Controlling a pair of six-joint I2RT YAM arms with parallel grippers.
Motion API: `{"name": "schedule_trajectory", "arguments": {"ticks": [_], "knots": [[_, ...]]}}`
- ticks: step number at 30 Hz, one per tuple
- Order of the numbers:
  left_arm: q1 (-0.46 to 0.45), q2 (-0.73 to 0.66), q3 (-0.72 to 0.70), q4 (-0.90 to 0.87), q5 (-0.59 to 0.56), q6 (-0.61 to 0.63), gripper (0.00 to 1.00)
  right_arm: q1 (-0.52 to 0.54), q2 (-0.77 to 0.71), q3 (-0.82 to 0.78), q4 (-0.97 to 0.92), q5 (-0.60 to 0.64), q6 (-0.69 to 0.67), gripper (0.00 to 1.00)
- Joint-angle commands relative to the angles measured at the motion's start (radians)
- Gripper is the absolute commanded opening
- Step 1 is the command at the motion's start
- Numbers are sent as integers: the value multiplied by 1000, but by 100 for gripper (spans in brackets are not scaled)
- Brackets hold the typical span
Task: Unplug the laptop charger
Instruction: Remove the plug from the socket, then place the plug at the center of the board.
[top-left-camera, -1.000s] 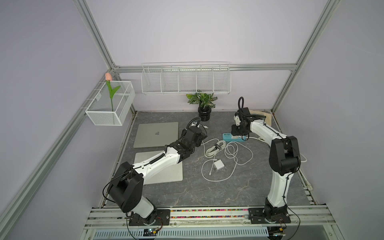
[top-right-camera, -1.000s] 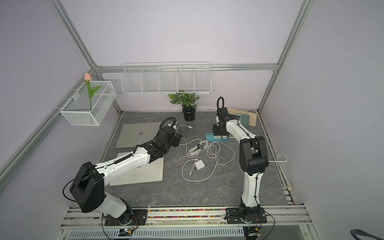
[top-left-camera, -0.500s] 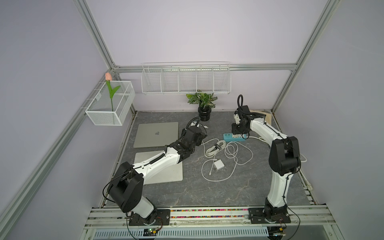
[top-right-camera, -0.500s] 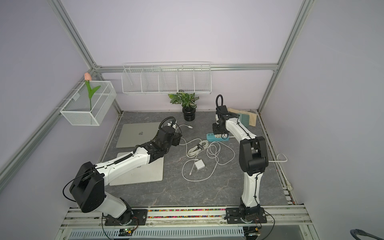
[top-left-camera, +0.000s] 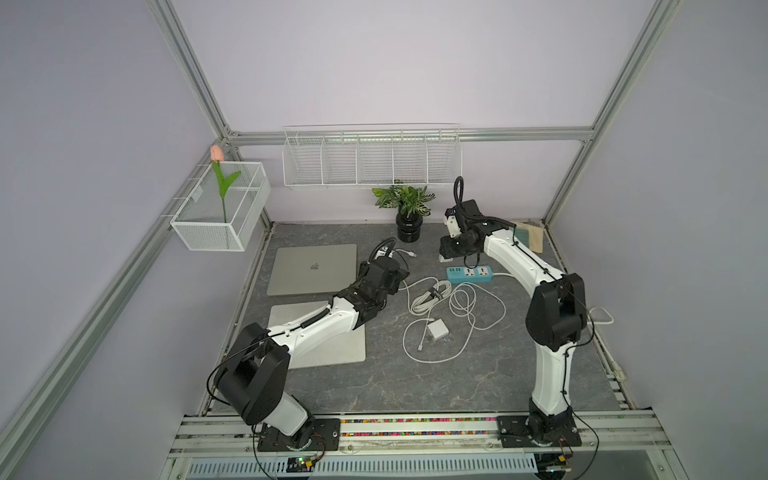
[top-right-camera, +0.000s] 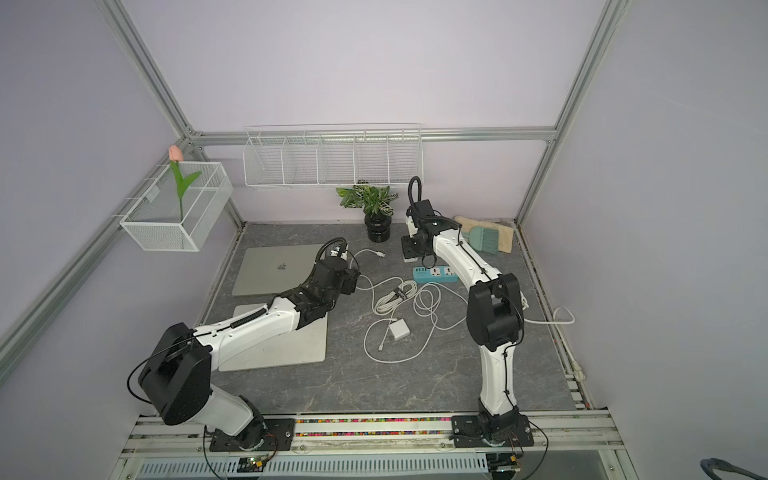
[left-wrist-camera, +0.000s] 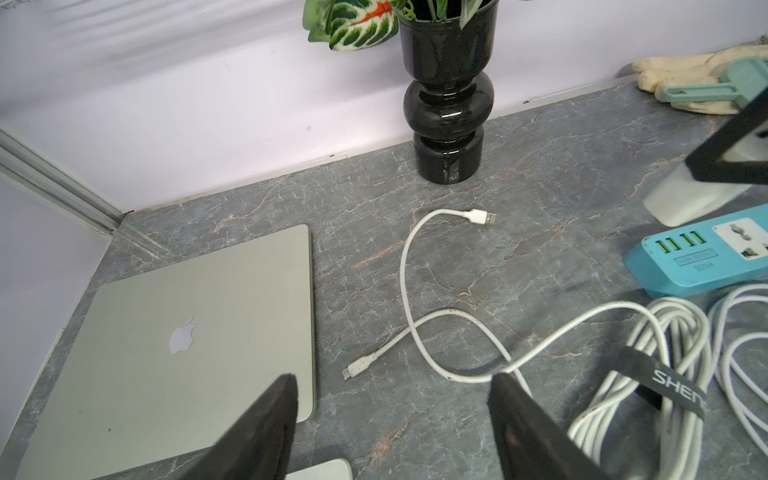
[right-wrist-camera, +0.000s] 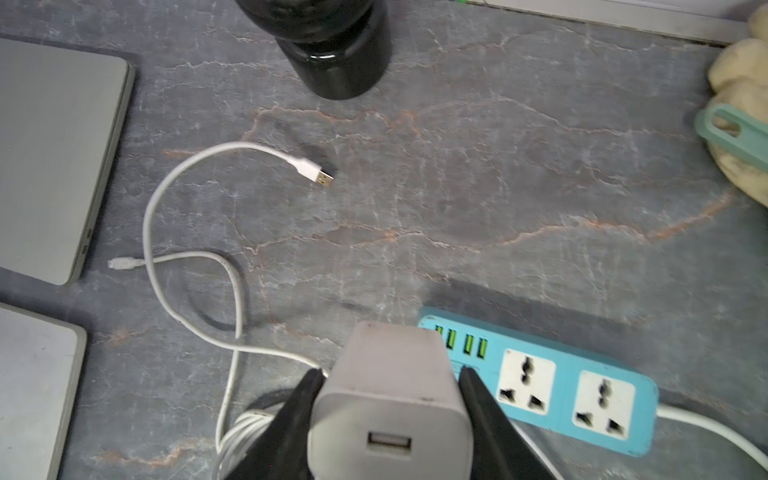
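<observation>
At lower centre of the right wrist view, the right jaws pinch the white charger (right-wrist-camera: 390, 395) by its flat sides for a straight pull, clear of the blue power strip (right-wrist-camera: 564, 395), sockets bare; left jaws spread, empty

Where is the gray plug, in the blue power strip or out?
Out. The right gripper holds the gray plug off the blue power strip, whose two sockets show empty.
</observation>
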Motion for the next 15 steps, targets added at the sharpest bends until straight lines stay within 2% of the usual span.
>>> {"name": "schedule_trajectory", "arguments": {"ticks": [1, 11, 13, 15], "knots": [[5, -20, -24, 15, -28, -26, 75, 18, 89, 56, -8, -40, 21, 42], [13, -54, -65, 4, -45, -26, 75, 29, 240, 184, -33, -42, 27, 43], [14, -53, -68, 6, -42, -28, 75, 29, 255, 198, -45, -39, 24, 48], [16, -45, -64, 6, -37, -28, 75, 29, 277, 227, -68, -34, 22, 59]]}}
